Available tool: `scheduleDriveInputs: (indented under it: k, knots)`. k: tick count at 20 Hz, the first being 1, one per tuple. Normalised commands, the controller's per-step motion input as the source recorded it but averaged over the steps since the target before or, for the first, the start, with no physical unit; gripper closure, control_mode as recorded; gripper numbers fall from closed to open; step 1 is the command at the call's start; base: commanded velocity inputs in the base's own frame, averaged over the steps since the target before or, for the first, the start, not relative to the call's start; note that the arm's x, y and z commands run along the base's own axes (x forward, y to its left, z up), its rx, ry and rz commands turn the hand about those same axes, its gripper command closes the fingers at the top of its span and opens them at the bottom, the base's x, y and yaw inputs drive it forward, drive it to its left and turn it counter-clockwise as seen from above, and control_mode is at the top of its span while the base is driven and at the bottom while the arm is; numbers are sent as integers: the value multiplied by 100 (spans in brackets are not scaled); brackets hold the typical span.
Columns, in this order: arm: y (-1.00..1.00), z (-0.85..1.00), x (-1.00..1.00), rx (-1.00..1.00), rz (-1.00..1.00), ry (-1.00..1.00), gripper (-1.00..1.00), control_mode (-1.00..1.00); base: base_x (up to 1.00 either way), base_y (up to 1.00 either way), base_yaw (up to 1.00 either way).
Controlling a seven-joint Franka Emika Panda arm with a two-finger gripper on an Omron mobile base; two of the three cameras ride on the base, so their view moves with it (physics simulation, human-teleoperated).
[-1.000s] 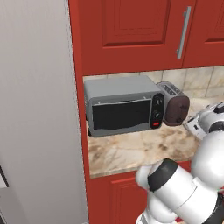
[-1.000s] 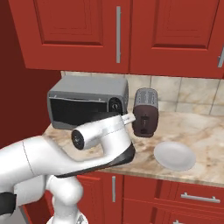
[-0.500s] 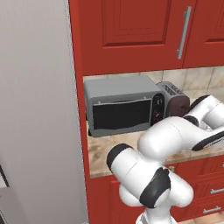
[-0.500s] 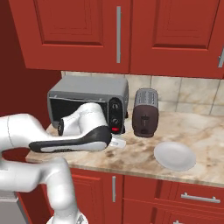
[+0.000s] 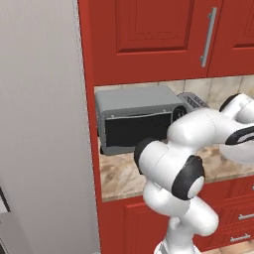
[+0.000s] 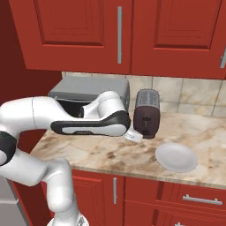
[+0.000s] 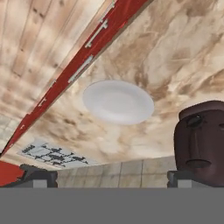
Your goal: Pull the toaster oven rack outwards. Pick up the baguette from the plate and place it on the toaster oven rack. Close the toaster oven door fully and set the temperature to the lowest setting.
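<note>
Even, bright rendered light, with no glare and few shadows.
The red cabinets [image 6: 119,35] are lit flat and clean, with only a faint sheen on the robot's white arm [image 5: 198,134]. Even light reaches under the upper cabinets, showing the toaster oven [image 5: 136,121] and the wall behind it. The marble counter [image 6: 212,145] is sharp in the base views but smeared and stretched in the hand view, where the plate [image 7: 118,102] looks soft-edged. The brown toaster [image 7: 201,142] there is dim.

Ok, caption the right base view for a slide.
White arm stretched across the toaster oven, beside a dark-brown toaster and a bare white plate on the marble counter.
</note>
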Motion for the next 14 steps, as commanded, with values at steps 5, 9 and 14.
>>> scheduleDriveInputs:
  k: [5,9,14]
  knots:
    - [-15,40,-25,31,4,-16,-100,-100,0,0,0]
    - [40,83,-25,23,4,-2,-100,-100,0,0,0]
    - [64,91,-61,36,4,1,-100,-100,0,0,0]
